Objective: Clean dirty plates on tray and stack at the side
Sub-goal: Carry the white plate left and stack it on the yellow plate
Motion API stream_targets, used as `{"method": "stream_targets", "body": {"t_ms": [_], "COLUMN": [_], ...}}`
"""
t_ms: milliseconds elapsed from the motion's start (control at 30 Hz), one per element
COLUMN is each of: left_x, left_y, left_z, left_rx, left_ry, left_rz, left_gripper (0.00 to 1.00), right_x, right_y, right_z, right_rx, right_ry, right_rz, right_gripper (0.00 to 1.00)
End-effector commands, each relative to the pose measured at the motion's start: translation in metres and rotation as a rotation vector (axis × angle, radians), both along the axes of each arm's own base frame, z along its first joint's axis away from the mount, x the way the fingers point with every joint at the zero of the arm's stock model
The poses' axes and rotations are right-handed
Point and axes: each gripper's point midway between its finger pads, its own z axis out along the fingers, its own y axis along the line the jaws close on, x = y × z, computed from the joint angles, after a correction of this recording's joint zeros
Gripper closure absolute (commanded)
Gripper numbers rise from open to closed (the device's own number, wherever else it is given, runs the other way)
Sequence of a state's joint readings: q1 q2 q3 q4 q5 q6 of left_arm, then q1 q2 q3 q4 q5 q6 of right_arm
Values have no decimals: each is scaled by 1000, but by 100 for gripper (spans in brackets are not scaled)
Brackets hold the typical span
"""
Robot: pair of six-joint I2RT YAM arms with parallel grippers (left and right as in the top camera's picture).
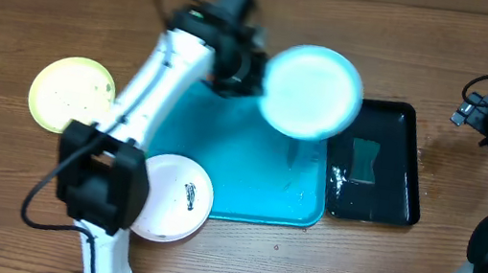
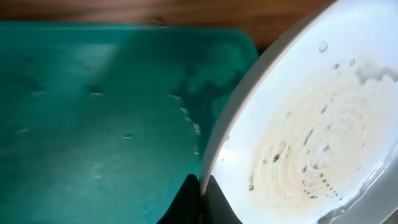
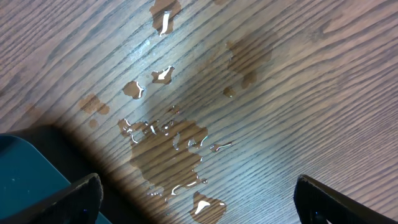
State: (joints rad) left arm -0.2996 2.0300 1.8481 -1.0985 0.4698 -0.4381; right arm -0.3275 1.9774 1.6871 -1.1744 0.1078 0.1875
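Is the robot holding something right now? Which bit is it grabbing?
Yes. The left gripper is shut on the light blue plate, pinching its rim. The right gripper is open and holds nothing.

Tray (image 1: 238, 174) mid free; plate (image 1: 312, 91) over top-rt

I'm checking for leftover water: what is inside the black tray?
A dark green pad lies in the black tray, with white foam by the wall facing the turquoise tray. The raised light blue plate hides one corner.

lt blue plate (image 1: 312, 91), yellow-green plate (image 1: 71, 94), white plate (image 1: 175, 197) w/ dark smear – turquoise tray (image 1: 248, 176), black tray (image 1: 404, 180)
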Motion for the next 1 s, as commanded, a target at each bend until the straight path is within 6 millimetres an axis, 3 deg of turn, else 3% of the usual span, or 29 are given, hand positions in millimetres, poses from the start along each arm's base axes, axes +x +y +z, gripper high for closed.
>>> {"method": "stream_targets", "body": {"t_ms": [0, 233, 333, 533, 667, 967], "left_x": [13, 18, 7, -23, -47, -89], "left_y": [56, 178, 231, 313, 357, 415], "left_z": [1, -9, -20, -39, -52, -79], "left_rx": [-60, 20, 119, 246, 339, 384], "left_ry": [53, 116, 156, 244, 321, 409], "left_rz": [107, 350, 461, 651, 807, 1032], "left_gripper": [96, 96, 96, 96, 96, 96], "right_x": [2, 2, 2, 2, 2, 2], "right_y": [-2, -2, -2, -2, -2, -2], "right_z": [11, 11, 11, 11, 11, 11], "right_rx": [-13, -13, -13, -13, -13, -13], "right_ry": [-31, -31, -31, -31, -31, -31], "right_rz": [-10, -10, -10, -10, -10, -10], "right_gripper": [0, 0, 0, 0, 0, 0]}}
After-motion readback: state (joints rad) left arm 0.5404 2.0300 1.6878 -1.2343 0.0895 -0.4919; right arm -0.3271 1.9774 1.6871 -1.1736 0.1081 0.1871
